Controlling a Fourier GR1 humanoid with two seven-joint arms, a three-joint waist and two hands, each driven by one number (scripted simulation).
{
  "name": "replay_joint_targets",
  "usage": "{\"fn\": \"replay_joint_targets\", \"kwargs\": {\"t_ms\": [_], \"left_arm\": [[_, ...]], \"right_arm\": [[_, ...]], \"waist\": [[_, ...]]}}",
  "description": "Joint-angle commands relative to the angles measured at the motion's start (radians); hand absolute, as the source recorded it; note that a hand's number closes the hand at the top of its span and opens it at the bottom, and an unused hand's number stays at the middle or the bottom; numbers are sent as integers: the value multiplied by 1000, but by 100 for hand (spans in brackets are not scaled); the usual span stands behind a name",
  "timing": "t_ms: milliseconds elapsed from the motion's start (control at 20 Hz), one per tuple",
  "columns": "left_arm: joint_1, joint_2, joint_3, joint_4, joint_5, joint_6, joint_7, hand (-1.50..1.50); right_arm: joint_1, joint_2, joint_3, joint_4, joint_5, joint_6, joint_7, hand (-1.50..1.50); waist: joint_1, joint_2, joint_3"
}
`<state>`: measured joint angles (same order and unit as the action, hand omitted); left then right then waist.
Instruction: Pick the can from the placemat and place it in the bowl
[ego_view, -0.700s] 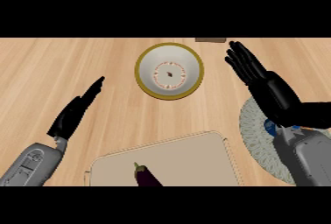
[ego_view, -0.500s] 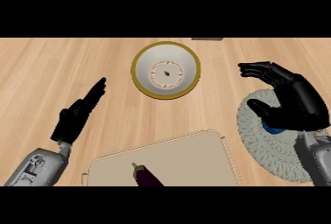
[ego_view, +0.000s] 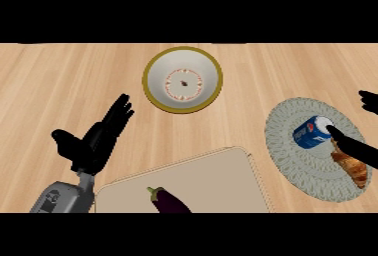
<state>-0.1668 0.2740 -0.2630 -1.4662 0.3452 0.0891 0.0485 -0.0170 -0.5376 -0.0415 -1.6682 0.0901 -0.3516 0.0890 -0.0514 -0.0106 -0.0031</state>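
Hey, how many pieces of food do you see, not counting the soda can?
2. An eggplant lies on the beige board at the lower edge; a croissant lies on the round placemat at right, beside the right hand. The hand could hide more.

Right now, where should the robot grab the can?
Round its blue side wall, about halfway up, coming from the right. The can looks upright on the placemat, so its curved sides are free for fingers and thumb. The right hand is right beside it. The croissant lies just below, so stay clear of that.
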Motion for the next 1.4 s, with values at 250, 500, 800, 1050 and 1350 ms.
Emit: {"fn": "replay_joint_targets", "kwargs": {"t_ms": [250, 500, 800, 1050, 1350], "left_arm": [[18, -53, -23, -28, 6, -5, -12, 0], [20, -35, -20, -75, 25, -17, 44, 0], [-41, -48, -16, -87, 20, -11, 98, 0], [-21, -72, -19, -48, -7, -7, 60, 0], [-12, -41, 24, -32, 17, -63, 48, 0]], "right_arm": [[147, -213, 102, -176, 383, 50, 362, -150], [80, -292, 117, -349, 394, 279, 788, -150], [-199, -270, 166, -296, 235, 534, 1107, -150], [-299, -197, 196, -166, 198, 583, 1187, -150], [-281, -144, 246, -83, 235, 571, 1212, -150]], "waist": [[34, 10, -4], [54, 7, -4], [81, 14, 0], [72, 14, 1], [60, 12, 2]]}}
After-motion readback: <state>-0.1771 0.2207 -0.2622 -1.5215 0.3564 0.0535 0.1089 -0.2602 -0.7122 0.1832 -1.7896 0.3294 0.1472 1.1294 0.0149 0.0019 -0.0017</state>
